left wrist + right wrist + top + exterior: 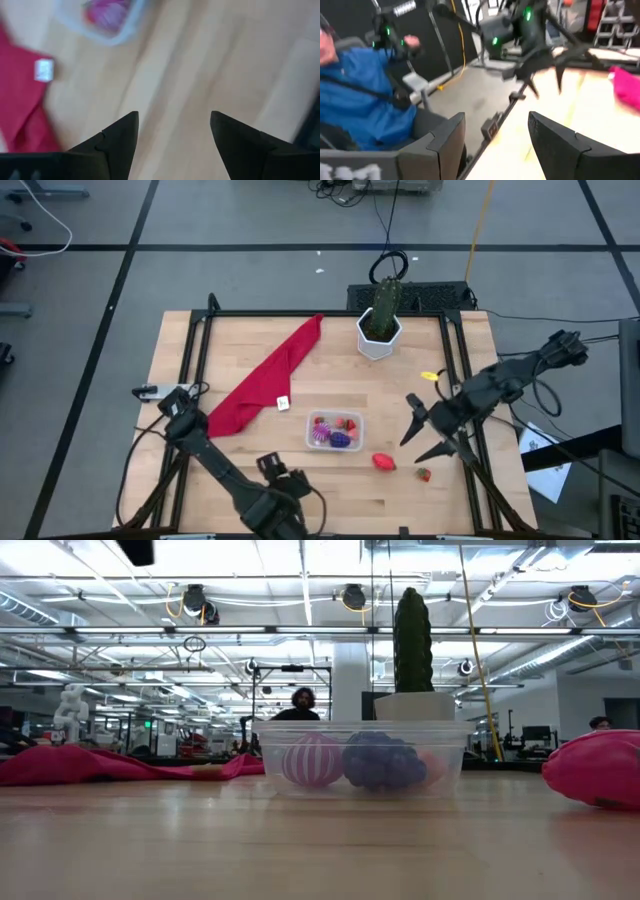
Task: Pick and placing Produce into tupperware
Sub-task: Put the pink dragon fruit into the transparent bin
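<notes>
The tupperware (335, 431) sits on the counter (440, 490) near the middle of its front half, with pink, purple and red produce (341, 438) inside. A red piece (384, 462) and a tiny one (424, 474) lie nearer the right edge. The right pincer (428, 431) is open and empty by that edge. The left pincer (172, 131) is open and empty at the front edge.

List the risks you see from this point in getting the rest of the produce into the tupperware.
1. The small red piece lies near the table's right edge; a nudge might roll it off.
2. The open right end effector hangs near the larger red piece; a poorly aimed descent could push it away.
3. The tupperware looks light and already holds produce, so a placing bump might shift it.
</notes>
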{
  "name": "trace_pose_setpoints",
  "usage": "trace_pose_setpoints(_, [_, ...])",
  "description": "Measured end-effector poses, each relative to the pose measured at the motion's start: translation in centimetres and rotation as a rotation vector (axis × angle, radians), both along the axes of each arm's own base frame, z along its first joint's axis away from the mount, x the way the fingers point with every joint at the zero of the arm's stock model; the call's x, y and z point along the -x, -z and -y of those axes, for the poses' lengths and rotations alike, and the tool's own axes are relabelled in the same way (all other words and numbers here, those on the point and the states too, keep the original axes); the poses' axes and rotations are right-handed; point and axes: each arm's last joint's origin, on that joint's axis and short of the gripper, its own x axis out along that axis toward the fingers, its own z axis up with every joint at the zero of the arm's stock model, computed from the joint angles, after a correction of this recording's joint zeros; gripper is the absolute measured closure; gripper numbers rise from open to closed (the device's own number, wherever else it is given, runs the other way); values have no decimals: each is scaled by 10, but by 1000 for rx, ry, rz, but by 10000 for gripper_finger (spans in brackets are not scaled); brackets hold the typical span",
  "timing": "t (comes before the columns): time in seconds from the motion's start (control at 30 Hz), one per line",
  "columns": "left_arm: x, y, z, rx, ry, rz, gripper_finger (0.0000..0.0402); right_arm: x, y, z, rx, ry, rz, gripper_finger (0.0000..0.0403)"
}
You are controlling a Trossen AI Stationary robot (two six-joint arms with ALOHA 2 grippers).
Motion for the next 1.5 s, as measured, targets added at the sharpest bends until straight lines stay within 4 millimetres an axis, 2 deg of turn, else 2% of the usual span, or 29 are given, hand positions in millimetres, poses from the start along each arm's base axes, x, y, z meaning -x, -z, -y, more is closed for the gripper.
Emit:
trace_pose_setpoints(0.2, [13, 0, 13, -17, -35, 33, 148, -5, 33, -8, 112, 100, -80, 195])
trace_pose_setpoints(0.33, [17, 4, 15, -21, -63, 32, 148, -10, 58, -6, 228, 267, -241, 195])
trace_pose_setpoints(0.6, [21, 29, 9, -44, -168, -37, 148, -14, 94, 0, 395, 610, -495, 195])
trace_pose_setpoints(0.7, [23, 40, 6, -56, -203, -79, 148, -14, 104, 2, 423, 678, -579, 195])
trace_pose_setpoints(0.97, [26, 50, 4, -75, -233, -101, 148, -13, 111, -1, 426, 554, -697, 195])
trace_pose_setpoints(1.3, [26, 50, 4, -78, -234, -97, 149, -26, 101, -9, 270, 544, -567, 195])
trace_pose_setpoints(1.5, [26, 50, 4, -78, -234, -97, 149, -26, 107, -10, 342, 486, -538, 195])
